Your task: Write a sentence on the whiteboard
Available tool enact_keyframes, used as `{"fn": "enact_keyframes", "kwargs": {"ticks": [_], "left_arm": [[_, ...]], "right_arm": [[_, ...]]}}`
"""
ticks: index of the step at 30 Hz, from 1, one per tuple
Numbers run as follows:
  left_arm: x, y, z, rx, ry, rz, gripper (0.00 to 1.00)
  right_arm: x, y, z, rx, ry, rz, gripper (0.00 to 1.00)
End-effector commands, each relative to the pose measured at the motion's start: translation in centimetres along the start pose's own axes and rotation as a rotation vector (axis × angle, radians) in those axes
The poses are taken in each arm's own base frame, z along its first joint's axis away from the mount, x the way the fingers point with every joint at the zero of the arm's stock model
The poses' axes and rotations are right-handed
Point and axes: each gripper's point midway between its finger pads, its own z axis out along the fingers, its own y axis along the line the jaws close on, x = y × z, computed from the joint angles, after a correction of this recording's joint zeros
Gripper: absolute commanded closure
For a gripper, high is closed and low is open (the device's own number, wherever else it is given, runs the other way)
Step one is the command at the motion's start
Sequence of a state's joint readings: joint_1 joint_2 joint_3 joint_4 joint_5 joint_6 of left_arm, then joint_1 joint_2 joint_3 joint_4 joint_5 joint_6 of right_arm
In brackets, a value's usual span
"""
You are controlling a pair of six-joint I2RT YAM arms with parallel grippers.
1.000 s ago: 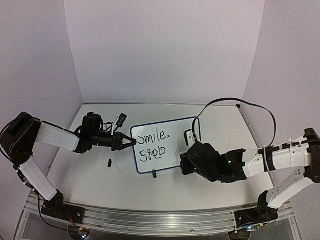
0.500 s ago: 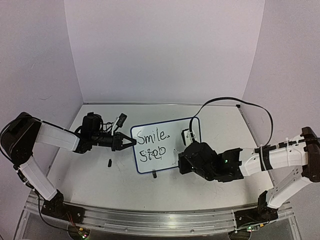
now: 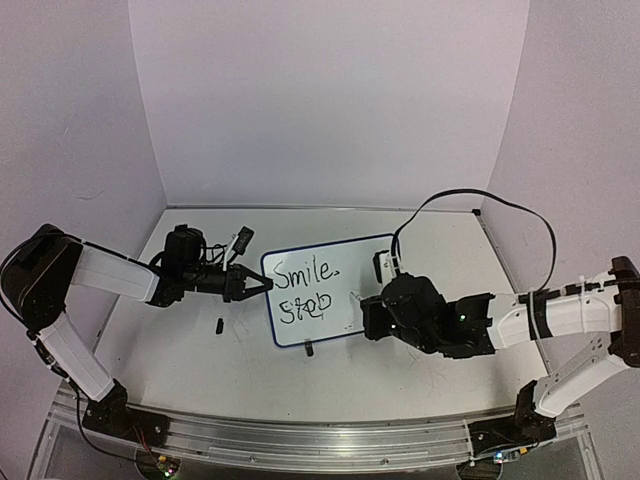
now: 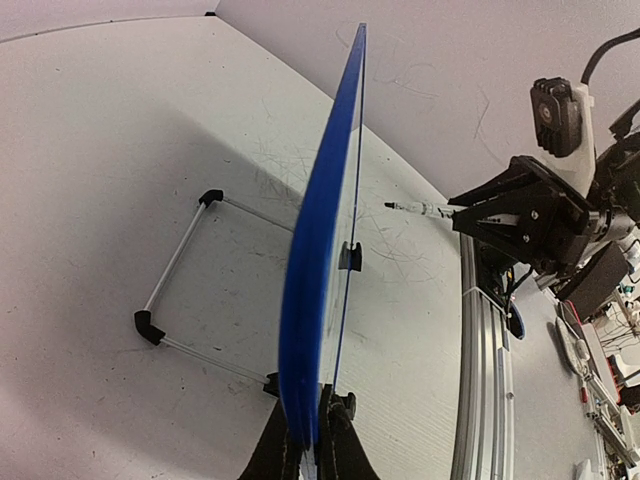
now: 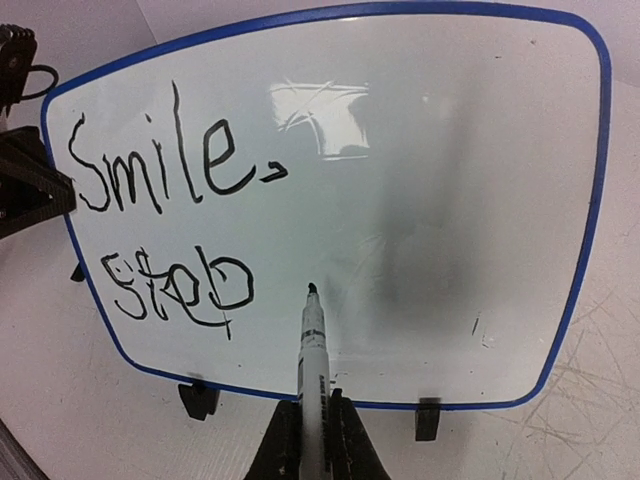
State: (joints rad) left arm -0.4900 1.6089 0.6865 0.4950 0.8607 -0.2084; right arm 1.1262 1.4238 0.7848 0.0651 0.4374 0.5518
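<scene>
The whiteboard (image 3: 355, 270) stands upright on black clip feet, blue-rimmed, in the middle of the table. The sentence on it reads "Smile." (image 3: 305, 272) over "Stop" (image 3: 303, 308); both lines show in the right wrist view (image 5: 160, 160). My left gripper (image 3: 262, 285) is shut on the board's left edge, which the left wrist view (image 4: 312, 440) shows edge-on. My right gripper (image 3: 368, 318) is shut on a white marker (image 5: 312, 345). The marker's black tip points at the bare board (image 5: 430, 200) just right of "Stop". In the left wrist view the marker (image 4: 420, 209) stands a short gap off the board (image 4: 320, 250).
A small black object (image 3: 219, 325) lies on the table left of the board. A thin wire stand (image 4: 180, 250) with black corners lies behind the board. A metal rail (image 3: 300, 440) runs along the near edge. Walls close in the back and both sides.
My right gripper with the marker shifted a little left toward the board, then back right. The left arm, the board and the lettering have not changed.
</scene>
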Motion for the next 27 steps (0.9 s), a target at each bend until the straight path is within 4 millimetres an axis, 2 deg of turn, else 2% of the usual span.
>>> {"fn": "enact_keyframes", "kwargs": {"ticks": [1, 15, 27], "left_arm": [[0.7, 2.3, 0.1, -0.119, 0.024, 0.008, 1.0], [0.6, 2.2, 0.1, -0.114, 0.022, 0.008, 1.0], [0.7, 2.3, 0.1, -0.12, 0.024, 0.005, 1.0]], "right_arm": [[-1.6, -0.6, -0.2, -0.051, -0.039, 0.112, 1.0], [-2.2, -0.3, -0.2, -0.051, -0.049, 0.06, 1.0], [-1.9, 2.9, 1.1, -0.109, 0.009, -0.076, 1.0]]}}
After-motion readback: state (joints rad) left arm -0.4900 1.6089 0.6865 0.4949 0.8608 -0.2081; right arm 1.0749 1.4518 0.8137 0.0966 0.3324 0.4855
